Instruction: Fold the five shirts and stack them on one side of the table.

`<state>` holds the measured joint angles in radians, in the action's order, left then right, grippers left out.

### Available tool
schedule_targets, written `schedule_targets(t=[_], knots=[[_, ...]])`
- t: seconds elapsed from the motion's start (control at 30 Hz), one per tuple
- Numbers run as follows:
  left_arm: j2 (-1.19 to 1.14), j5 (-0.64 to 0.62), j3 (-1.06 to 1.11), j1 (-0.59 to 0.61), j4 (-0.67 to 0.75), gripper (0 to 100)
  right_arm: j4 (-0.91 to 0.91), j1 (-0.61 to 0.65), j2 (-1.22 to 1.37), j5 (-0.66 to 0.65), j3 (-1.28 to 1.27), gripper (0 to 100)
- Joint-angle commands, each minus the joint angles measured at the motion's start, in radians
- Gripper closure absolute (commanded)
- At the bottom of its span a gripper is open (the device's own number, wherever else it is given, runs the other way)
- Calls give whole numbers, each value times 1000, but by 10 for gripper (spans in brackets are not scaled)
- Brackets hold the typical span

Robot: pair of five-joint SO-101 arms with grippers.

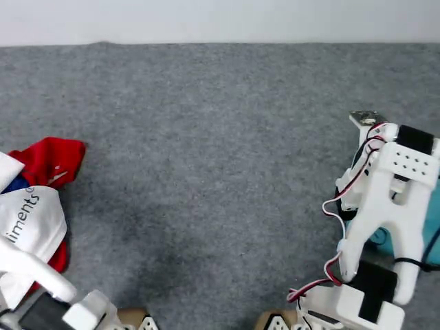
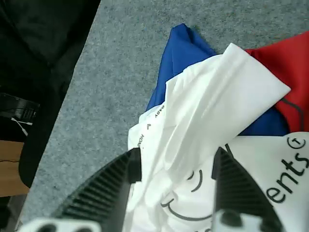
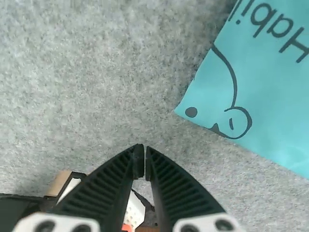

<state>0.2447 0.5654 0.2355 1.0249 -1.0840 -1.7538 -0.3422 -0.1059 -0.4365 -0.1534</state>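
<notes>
Left wrist view: crumpled white shirt (image 2: 217, 104)

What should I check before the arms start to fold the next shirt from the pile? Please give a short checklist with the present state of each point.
1. Left pincer open: ok, jaws apart over the crumpled white cotton shirt.
2. White shirt on top of the pile: ok, it lies over the blue shirt and the red shirt.
3. Right pincer open: not ok, jaws shut, over the grey felt table cover beside the teal printed shirt.
4. White shirt spread flat: not ok, it is creased.
5. All five shirts accounted for: cannot tell, four show.
</notes>
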Motion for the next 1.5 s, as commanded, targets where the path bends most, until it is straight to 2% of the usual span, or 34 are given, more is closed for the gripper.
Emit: schedule_targets(t=[0.0,0.27,0.33,0.43,0.57,0.7,0.8,0.97,1.07,1.3,1.47], knots=[[-48,34,-8,5,34,758,-42,13,-53,17,23,988],[-258,38,-8,9,149,776,-42,12,-53,17,23,988],[-296,38,-10,2,175,841,-42,12,-53,17,23,988],[-304,38,-10,-25,187,999,-42,12,-53,17,23,988],[-206,37,-12,-51,81,996,-42,7,-53,17,23,988],[-12,29,-13,-115,-43,995,-42,5,-53,17,23,988],[157,-58,-13,-181,-63,995,-42,5,-53,17,23,988],[400,-245,-13,-362,-64,995,-44,5,-54,17,23,988],[496,-319,-10,-520,-61,995,-44,5,-54,17,23,988],[529,-336,-10,-901,-35,995,-44,4,-62,17,6,988],[525,-331,-10,-1062,144,995,-39,10,-153,12,-94,988]])
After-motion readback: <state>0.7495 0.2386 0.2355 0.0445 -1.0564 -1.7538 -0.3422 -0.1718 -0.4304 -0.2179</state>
